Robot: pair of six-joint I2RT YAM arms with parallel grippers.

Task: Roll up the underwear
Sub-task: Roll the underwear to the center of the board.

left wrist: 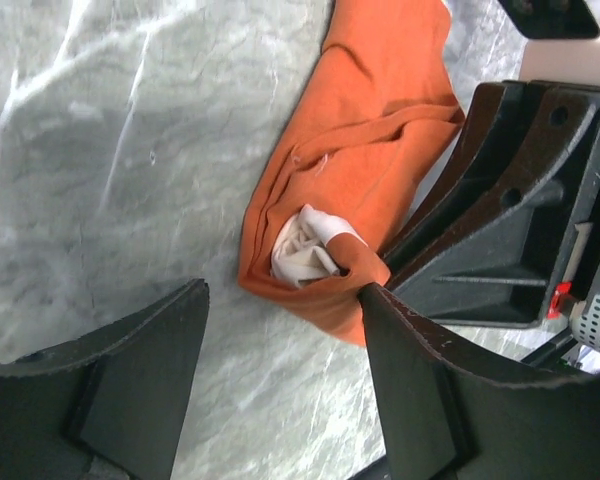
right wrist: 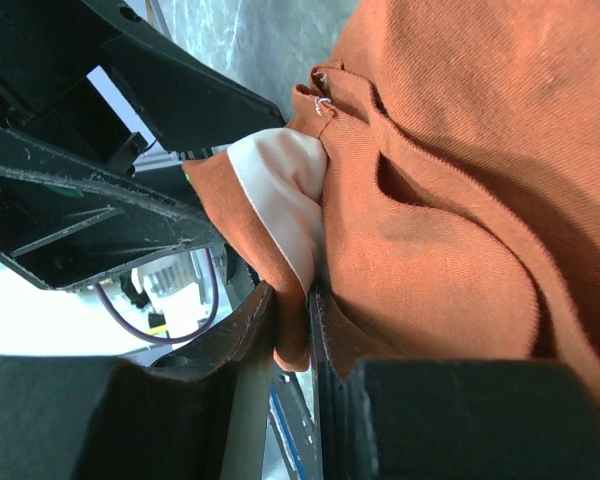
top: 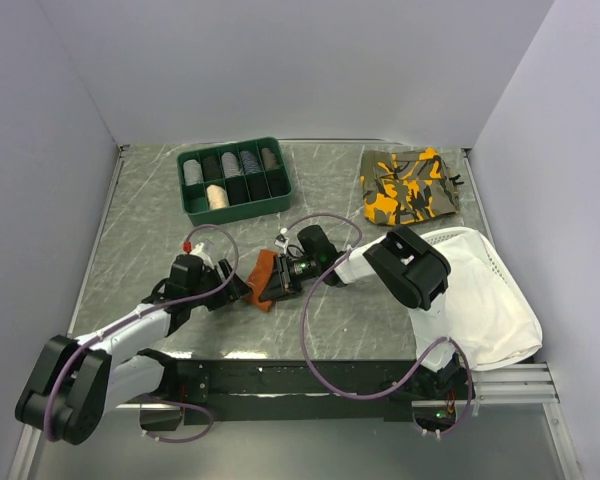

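Now the underwear [top: 264, 280] lies mid table [top: 140, 230], long axis 12 to 6; right gripper [right wrist: 292, 310] at its 3 o'clock pinches an edge, nearly closed; left gripper [left wrist: 285, 300] at 9 gapes empty.

Rust-orange underwear [top: 264, 278], loosely rolled, cream-white panel at one end, on the grey tabletop [top: 140, 240]

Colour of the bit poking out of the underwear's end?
Cream-white panel inside the rust-orange underwear; clearest in right wrist view.
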